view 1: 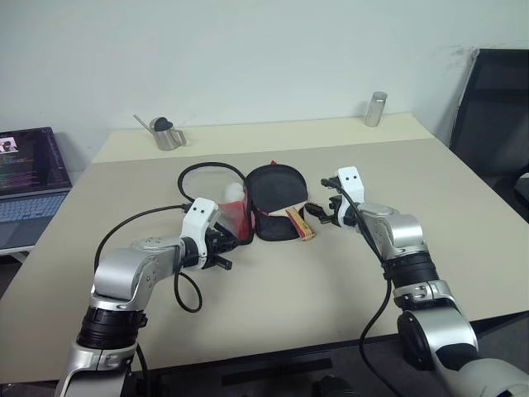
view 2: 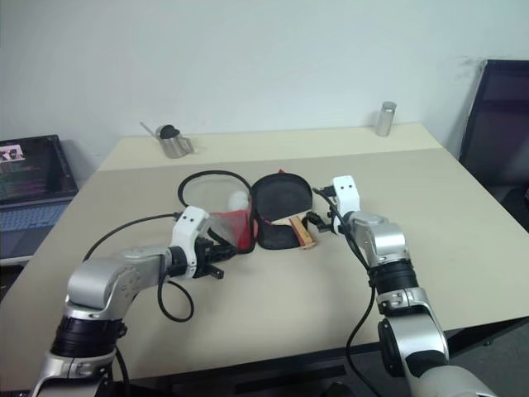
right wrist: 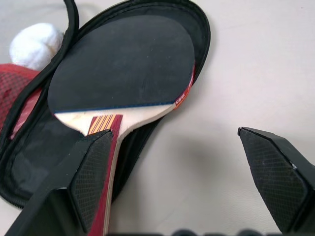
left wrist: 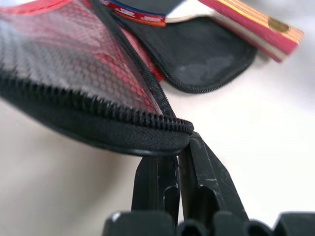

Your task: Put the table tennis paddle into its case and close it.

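On the left, the left gripper has its fingers clenched on the case flap's zipper edge. The table tennis paddle lies in the open case at mid-surface, handle pointing toward the nearer right gripper, whose fingers are spread, empty.

A broad beige table carries everything. At its middle, the soft black fabric case with red lining lies open, the black-faced wooden-handled table tennis paddle resting in it. A white ball sits within the rim of the case's open flap. Far back stand a small metal watering can and a metal cylinder.
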Controlling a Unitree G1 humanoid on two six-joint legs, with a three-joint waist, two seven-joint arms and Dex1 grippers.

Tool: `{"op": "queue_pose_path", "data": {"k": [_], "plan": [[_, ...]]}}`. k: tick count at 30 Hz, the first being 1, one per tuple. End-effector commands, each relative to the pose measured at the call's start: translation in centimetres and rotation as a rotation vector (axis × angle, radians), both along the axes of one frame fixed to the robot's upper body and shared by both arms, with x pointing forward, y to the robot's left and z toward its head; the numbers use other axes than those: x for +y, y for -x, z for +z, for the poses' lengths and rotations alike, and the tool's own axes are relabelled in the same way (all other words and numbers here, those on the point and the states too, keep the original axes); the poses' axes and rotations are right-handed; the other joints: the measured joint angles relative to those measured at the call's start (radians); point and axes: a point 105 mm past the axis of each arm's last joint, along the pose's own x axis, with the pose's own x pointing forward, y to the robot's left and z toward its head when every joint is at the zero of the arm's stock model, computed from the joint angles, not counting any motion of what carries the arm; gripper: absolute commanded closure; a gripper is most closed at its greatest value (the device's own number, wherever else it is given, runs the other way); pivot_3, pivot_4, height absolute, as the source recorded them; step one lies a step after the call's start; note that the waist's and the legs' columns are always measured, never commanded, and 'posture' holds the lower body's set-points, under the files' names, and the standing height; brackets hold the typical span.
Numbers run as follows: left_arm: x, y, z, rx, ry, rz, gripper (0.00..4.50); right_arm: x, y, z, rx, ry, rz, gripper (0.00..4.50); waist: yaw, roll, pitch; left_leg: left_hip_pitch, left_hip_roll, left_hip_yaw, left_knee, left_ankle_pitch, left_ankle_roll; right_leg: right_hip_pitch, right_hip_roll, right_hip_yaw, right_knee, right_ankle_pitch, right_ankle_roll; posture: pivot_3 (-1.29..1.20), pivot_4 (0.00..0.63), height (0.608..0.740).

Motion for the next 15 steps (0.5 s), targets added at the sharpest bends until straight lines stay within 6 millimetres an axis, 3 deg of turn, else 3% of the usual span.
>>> {"op": "queue_pose_path", "data": {"k": [1, 8, 15], "plan": [[-0.6, 1.0, -0.3, 0.024, -0.007, -0.052, 4.48, 0.0, 0.2, 1.3, -0.045, -0.004, 0.016, 0.0, 0.001, 0.0, 0.0, 0.0, 0.0, 0.0, 0.0, 0.0, 0.0, 0.0, 0.0, 0.0, 0.0, 0.0, 0.0, 0.0, 0.15, 0.74], [-0.8, 1.7, -0.7, 0.037, -0.02, -0.074, 4.48, 0.7, 1.0, 1.5, 0.025, -0.086, 0.06, 0.0, 0.001, 0.0, 0.0, 0.0, 0.0, 0.0, 0.0, 0.0, 0.0, 0.0, 0.0, 0.0, 0.0, 0.0, 0.0, 0.0, 0.15, 0.74], [0.0, 0.5, -0.5, 0.007, -0.05, -0.014, 4.48, 3.5, 2.6, 2.9, 0.058, -0.171, 0.161, 0.0, 0.002, 0.0, 0.0, 0.0, 0.0, 0.0, 0.0, 0.0, 0.0, 0.0, 0.0, 0.0, 0.0, 0.0, 0.0, 0.0, 0.15, 0.74]]}}
